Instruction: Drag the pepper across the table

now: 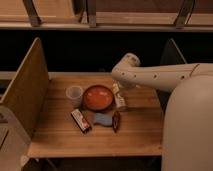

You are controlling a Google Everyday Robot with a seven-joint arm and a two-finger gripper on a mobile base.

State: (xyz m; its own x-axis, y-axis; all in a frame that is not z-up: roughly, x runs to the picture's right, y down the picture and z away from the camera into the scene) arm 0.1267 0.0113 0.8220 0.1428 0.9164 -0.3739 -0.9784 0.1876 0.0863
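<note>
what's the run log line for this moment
gripper beside orange bowl | pepper untouched on table | drag not started
</note>
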